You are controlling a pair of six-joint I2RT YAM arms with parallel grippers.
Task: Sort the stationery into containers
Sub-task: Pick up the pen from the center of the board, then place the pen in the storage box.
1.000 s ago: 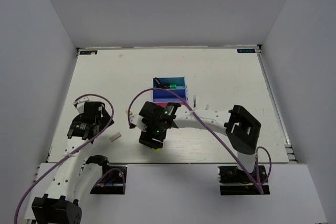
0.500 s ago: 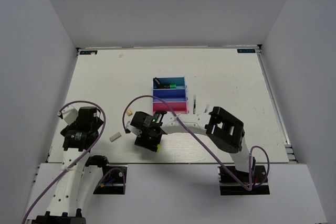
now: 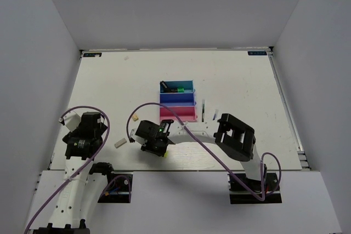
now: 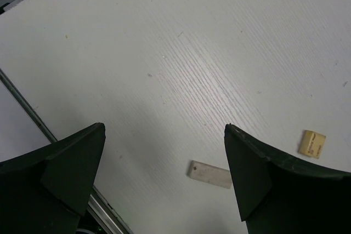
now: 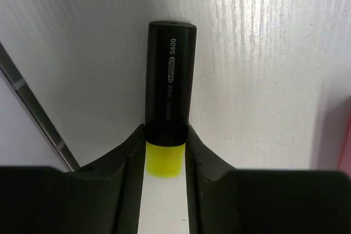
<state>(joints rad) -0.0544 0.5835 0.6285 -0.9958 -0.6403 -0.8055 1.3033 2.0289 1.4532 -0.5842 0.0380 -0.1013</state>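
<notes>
3 bins [image 3: 177, 98], 2 erasers [image 4: 311, 143], right pincer [image 5: 165, 138] clamping highlighter [image 5: 170, 75]

Bright even light, soft shadows, sharp

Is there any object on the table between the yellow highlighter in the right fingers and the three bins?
Nothing visible does. No object lies between the yellow highlighter, held by the right gripper, and the nearest, pink bin; the beige eraser lies off to the left of that path.

There were three joined bins [image 3: 176, 98], two highlighters [image 3: 174, 88] [image 5: 170, 97], two erasers [image 4: 210, 174] [image 4: 312, 143] at their eight o'clock, and two pens [image 3: 203, 109] [image 3: 215, 115] at their four o'clock.
</notes>
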